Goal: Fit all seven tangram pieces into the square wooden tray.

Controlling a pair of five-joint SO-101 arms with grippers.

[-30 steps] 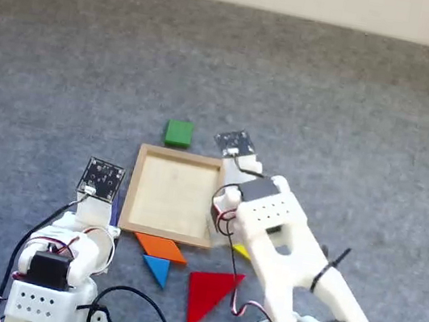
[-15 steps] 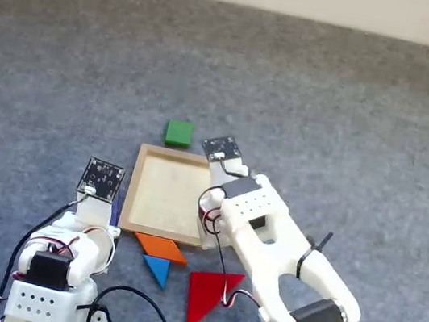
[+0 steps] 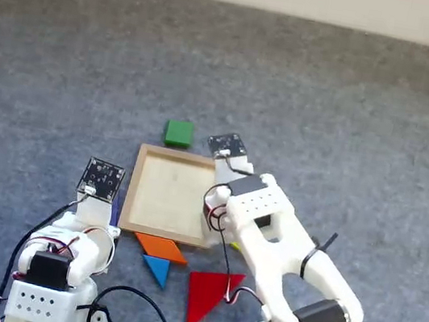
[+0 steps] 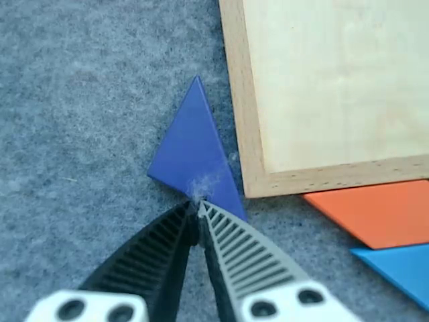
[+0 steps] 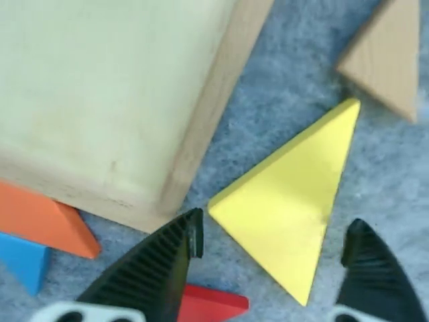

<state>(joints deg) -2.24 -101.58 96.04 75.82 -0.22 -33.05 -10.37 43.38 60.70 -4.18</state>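
High view: square wooden tray (image 3: 131, 189) at frame centre on the grey table (image 3: 353, 109). Green square (image 3: 178, 132) just above its top edge. Orange parallelogram (image 3: 160, 247), light-blue triangle (image 3: 156, 269) and red triangle (image 3: 208, 295) below its bottom edge.

Left wrist view: left hand (image 4: 199, 209) clenched, tips touching the middle of the lower edge of the dark-blue triangle (image 4: 193, 154), which lies just beside the tray's outer rim.

Right wrist view: right hand (image 5: 275, 233) released, fingers straddling the yellow triangle (image 5: 289, 202) beside a tray corner. Tan triangle (image 5: 385, 60) nearby.
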